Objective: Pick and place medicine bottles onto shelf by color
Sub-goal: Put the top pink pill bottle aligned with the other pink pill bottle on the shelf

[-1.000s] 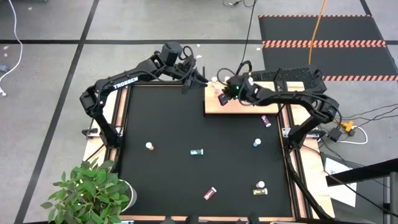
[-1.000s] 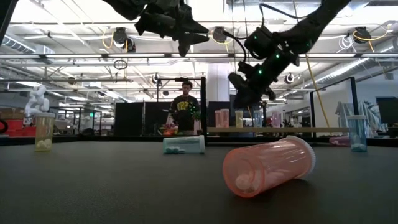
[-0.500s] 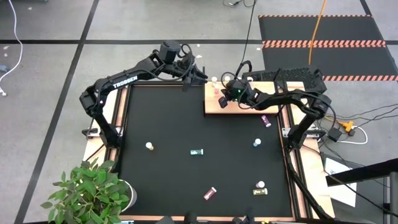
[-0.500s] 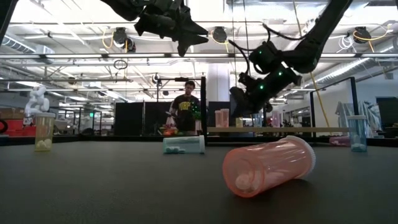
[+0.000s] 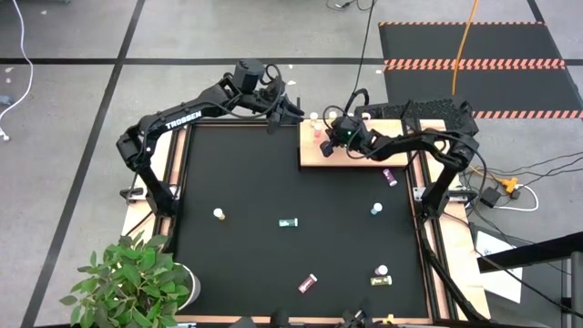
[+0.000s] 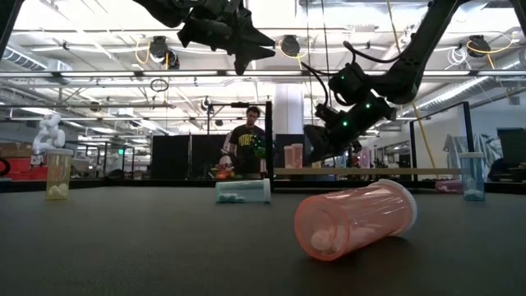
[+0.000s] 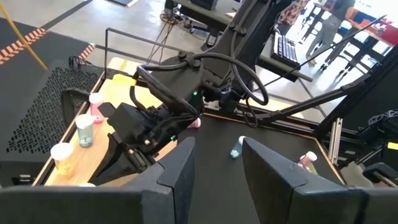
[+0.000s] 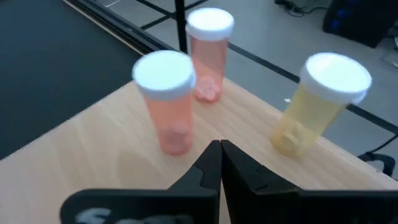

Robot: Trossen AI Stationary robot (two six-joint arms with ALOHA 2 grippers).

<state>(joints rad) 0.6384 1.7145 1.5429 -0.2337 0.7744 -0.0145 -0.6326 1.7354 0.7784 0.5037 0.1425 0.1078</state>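
right claw (image 8: 220,163) closed, empty | left claw (image 7: 214,163) parted, empty | shelf (image 8: 124,155): three pink bottles (image 8: 166,99), one yellow, one blue, white-capped, upright

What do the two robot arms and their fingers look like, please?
Both arms are dark and jointed. The left arm carries white TROSSEN lettering. The right arm shows a small green light near its wrist, with black cables looping above. The right gripper has slim, black, wedge-shaped fingers.
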